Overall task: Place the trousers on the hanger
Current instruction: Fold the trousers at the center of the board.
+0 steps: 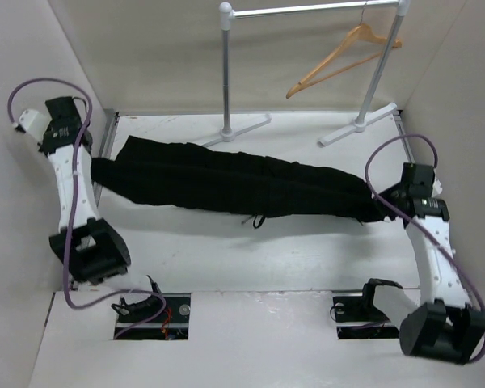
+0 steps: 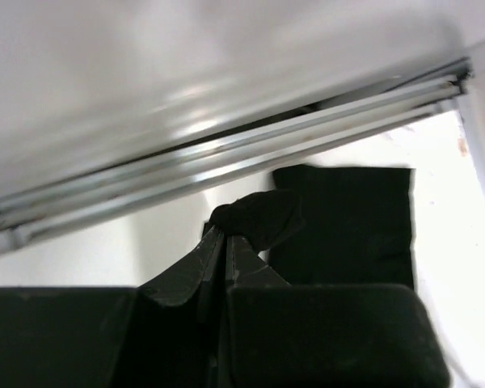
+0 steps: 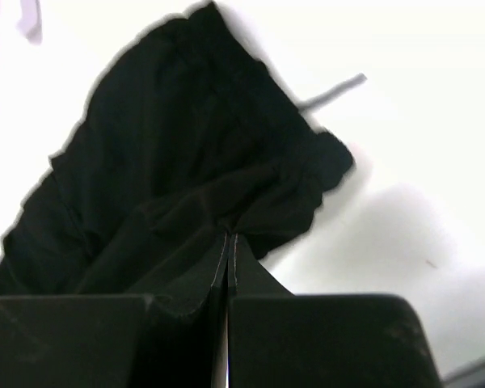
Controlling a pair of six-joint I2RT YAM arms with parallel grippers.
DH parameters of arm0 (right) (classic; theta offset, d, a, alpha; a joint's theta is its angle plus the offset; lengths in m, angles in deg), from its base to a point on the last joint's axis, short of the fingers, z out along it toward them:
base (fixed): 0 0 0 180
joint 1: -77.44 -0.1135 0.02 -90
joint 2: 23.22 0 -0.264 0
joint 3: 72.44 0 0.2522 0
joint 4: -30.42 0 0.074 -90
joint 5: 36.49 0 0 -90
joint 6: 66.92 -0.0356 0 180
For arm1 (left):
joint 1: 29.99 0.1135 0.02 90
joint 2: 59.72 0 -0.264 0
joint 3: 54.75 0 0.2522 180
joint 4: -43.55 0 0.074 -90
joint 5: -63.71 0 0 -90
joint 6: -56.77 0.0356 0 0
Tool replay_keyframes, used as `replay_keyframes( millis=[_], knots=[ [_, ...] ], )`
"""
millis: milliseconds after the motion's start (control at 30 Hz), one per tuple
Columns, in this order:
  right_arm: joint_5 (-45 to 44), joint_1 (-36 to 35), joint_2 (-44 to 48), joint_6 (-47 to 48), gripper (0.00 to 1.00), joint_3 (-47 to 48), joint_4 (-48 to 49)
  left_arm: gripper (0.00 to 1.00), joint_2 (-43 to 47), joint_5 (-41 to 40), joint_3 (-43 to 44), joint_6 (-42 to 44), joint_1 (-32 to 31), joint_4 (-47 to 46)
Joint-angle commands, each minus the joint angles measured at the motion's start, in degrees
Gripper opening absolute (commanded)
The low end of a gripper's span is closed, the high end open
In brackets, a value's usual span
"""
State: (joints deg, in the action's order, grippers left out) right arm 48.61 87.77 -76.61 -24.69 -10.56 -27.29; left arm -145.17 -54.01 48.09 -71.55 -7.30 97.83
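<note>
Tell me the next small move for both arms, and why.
Probably open both hands and let the trousers go. The left hand and the right hand are each shut on an end of the trousers, which are stretched between them with both ends off the table, while the hanger hangs on the rack behind.

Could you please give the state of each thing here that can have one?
trousers, held stretched out, both ends pinched
hanger, hanging empty from the rack
left gripper, shut on one end of the trousers
right gripper, shut on the other end of the trousers
</note>
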Motion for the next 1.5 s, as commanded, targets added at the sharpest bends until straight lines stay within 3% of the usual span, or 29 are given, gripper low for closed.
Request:
replay_keyframes(
  millis=[0,267,433,567,633,700,767,800,900,1000,1033,1100,1167,1200,1300,1467],
  knots=[
    [-0.98,0.79,-8.02,0.66,0.01,6.80,7.19,0.00,-10.05,-4.00,10.64,3.43,-3.31,-1.76],
    [-1.59,1.06,-32.19,2.59,0.03,25.34,9.14,0.00,-36.16,-3.39,38.95,7.92,-6.66,1.15],
    [-0.63,1.50,-48.36,4.96,0.06,38.95,6.17,0.02,-45.93,-0.32,47.23,8.00,-7.88,0.45],
    [-2.82,1.32,-59.53,5.76,0.09,51.08,2.73,0.06,-49.72,1.09,48.12,7.74,-8.94,-2.62],
    [-3.61,1.41,-63.14,5.23,0.17,55.74,1.94,0.08,-50.86,2.23,48.99,7.22,-9.12,-4.21],
    [-3.97,1.32,-66.48,4.88,0.35,60.67,0.71,0.13,-51.83,4.42,50.75,6.86,-9.38,-5.61],
    [-4.41,1.23,-67.99,4.88,0.52,63.84,-0.79,0.28,-52.27,7.14,51.98,5.90,-9.38,-6.84],
    [-4.50,0.62,-67.56,5.23,0.55,64.03,-0.97,0.36,-51.67,8.29,51.55,5.37,-9.38,-7.72],
    [-6.16,-2.80,-60.64,6.37,0.57,57.56,1.74,0.56,-47.90,9.09,48.66,4.84,-9.38,-8.52],
    [-7.13,-7.10,-49.13,7.51,0.53,44.13,9.11,0.61,-39.82,8.83,38.14,4.58,-8.77,-9.83],
    [-6.87,-8.42,-45.53,7.17,0.47,39.82,10.97,0.61,-35.71,8.74,31.57,4.14,-8.42,-11.49],
    [-6.17,-11.32,-39.19,5.85,0.22,31.99,13.87,0.56,-27.53,9.44,17.86,2.39,-8.06,-15.53],
    [-4.25,-14.13,-34.44,4.71,0.06,25.83,16.07,0.46,-21.02,11.63,5.90,0.02,-7.98,-18.18],
    [-3.02,-15.28,-33.11,4.53,0.05,23.88,16.69,0.42,-18.64,13.64,0.80,-1.47,-8.06,-19.23],
    [0.42,-18.45,-29.33,4.44,0.07,17.56,18.10,0.43,-16.24,23.38,-9.16,-5.52,-7.54,-24.58],
    [4.99,-20.39,-25.02,4.70,0.31,9.46,20.39,0.52,-19.92,31.06,-11.21,-8.25,-6.31,-29.88]
  ],
)
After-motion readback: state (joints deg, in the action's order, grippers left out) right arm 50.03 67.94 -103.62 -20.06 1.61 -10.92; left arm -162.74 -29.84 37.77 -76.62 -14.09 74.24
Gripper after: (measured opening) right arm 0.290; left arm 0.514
